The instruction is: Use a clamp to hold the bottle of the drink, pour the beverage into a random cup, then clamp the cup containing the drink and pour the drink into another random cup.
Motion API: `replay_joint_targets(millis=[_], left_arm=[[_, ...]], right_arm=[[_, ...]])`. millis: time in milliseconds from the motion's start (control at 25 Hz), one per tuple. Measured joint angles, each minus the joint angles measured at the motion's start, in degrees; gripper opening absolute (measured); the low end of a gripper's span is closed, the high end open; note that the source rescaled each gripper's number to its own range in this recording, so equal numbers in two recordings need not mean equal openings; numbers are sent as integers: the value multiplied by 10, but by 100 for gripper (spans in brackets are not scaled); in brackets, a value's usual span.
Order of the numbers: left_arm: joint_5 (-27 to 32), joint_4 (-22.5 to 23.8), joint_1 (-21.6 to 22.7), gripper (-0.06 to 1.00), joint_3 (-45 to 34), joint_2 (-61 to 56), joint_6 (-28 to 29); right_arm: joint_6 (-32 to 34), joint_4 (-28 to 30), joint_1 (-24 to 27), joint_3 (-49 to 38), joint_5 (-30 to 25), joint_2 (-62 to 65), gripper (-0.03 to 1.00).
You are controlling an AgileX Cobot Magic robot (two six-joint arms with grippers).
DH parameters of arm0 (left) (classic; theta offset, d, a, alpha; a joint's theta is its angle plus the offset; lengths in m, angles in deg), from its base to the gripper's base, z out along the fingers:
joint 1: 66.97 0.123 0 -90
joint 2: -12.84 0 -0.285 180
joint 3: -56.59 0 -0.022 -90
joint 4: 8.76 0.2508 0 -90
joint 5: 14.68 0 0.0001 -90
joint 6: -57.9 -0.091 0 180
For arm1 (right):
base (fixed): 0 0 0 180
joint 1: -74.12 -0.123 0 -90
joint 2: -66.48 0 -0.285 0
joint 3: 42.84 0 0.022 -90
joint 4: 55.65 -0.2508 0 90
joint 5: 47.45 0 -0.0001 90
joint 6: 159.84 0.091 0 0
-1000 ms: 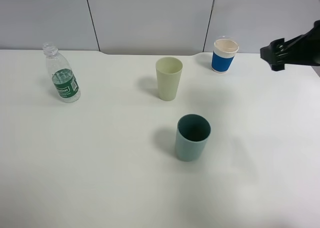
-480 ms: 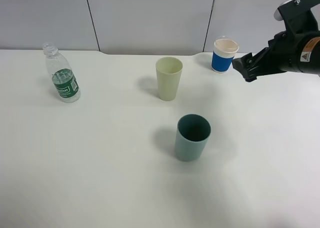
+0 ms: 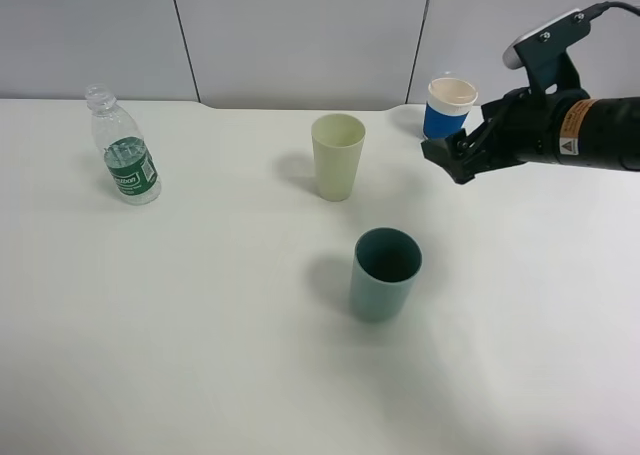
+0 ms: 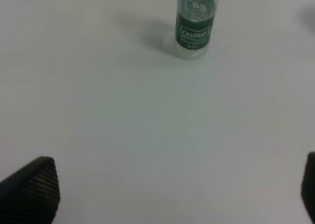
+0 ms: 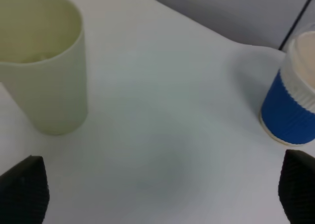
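Exterior high shows a clear, green-labelled bottle (image 3: 124, 153).

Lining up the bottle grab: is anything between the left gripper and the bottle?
Nothing visible does. In the left wrist view, only bare table lies between the open left gripper and the upright bottle.

The right arm (image 3: 600, 135) is finished in black; a white cover (image 3: 545, 41) and an orange-and-white label (image 3: 568, 146) are fitted. Black cross-hatched finger pads (image 5: 22, 192) are provided.
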Motion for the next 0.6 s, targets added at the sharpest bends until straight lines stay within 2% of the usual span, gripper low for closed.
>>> replay_joint_targets(millis=[200, 600], left_arm=[[0, 0, 0, 100, 0, 0, 0], [0, 0, 0, 100, 0, 0, 0]], right_arm=[[-4, 32, 0, 0, 63, -55, 80], [-76, 17, 31, 5, 163, -152, 80]])
